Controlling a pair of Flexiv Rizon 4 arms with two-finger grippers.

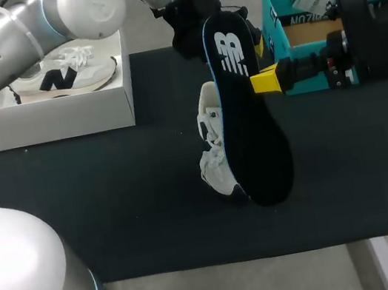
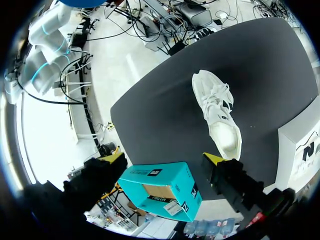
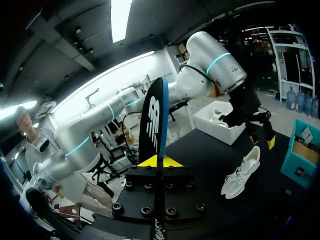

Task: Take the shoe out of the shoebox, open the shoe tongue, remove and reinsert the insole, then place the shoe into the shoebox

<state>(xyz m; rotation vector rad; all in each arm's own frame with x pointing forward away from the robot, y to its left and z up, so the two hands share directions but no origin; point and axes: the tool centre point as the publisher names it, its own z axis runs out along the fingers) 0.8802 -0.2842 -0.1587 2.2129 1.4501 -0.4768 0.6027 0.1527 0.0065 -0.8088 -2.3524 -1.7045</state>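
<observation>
Above the shoe (image 1: 215, 149), which stands upright on the black mat (image 1: 113, 197), I have the insole (image 1: 250, 120) pinched edge-on in the right gripper (image 3: 156, 161). The left gripper (image 2: 164, 159) hangs lower, beyond the shoe, spread wide and empty.

My worry is the thin pinch: the long insole could swivel or slip as I lower it. Nothing steadies the shoe, so pushing the insole in would likely shove it across the mat.

For markings, the insole carries a white letter logo. The teal shoebox (image 1: 274, 25), to the right of the shoe, has printed labels I will not read off. In the white box (image 1: 61, 116), to the shoe's left, a second shoe (image 1: 61, 74) shows a dark letter mark.
</observation>
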